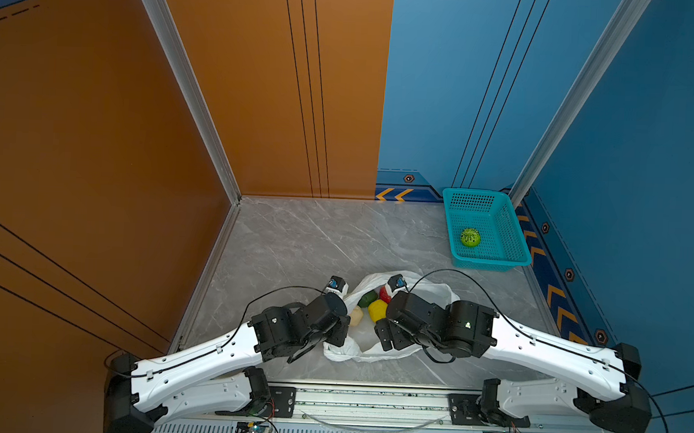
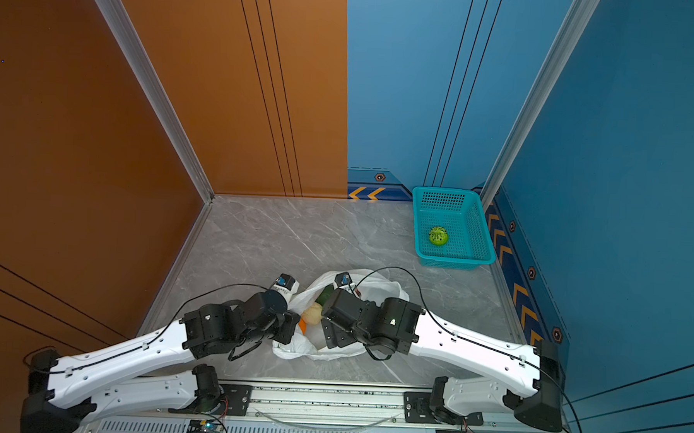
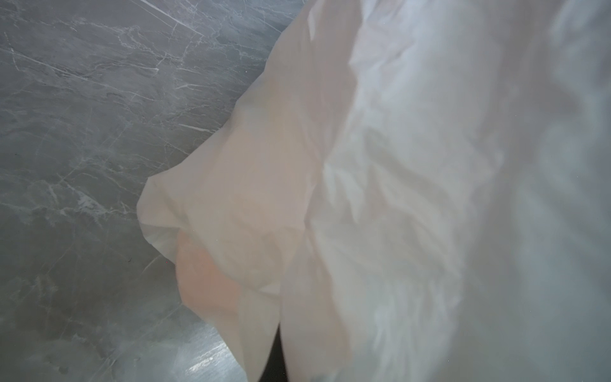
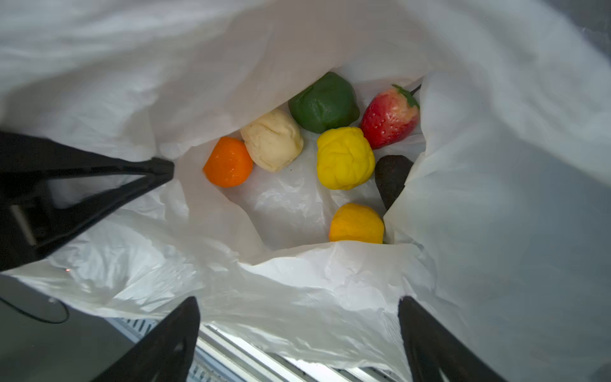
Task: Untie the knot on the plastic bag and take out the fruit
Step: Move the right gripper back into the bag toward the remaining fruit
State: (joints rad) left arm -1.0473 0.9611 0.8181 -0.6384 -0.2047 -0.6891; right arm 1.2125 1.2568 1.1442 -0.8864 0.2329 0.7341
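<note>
**Right gripper wide over the open bag, left one pinching the rim**

Right gripper (image 4: 297,301): fingers spread wide, nothing between them, poised above the near lip of the plastic bag (image 1: 440,294). Left gripper (image 4: 162,165): closed, its tip at the bag's rim. It looks to be pinching the film to hold the mouth up. Its own wrist view gives you only draped plastic over the tabletop (image 3: 82,132).

Risks from here, as I judge them:
- A loose fold lies across the near lip. Go down through it and you may close on film along with fruit, or drag the whole bag.
- If the left pinch slips, the mouth collapses over the cluster.
- Dark one (image 4: 391,178) is half under the side wall, and the yellow-orange one (image 4: 357,223) is tucked against the near fold. Both are poor first picks.
- The pieces are rounded and touching, so an off-centre close could squirt one aside.

Bag: thin, white, crinkled, on the tabletop between the arms, mouth open. No knot shows, so that step looks done.

Fruit (image 1: 377,310) is clustered on the bag floor:
- yellow one (image 4: 344,158) in the middle
- strawberry (image 4: 390,115) and green one (image 4: 324,102) beyond it
- cream knobbly one (image 4: 272,140) touching the orange one (image 4: 228,162)

Striped melon ball (image 1: 470,237) already sits in the teal basket (image 1: 488,266), well apart from the bag.
</note>
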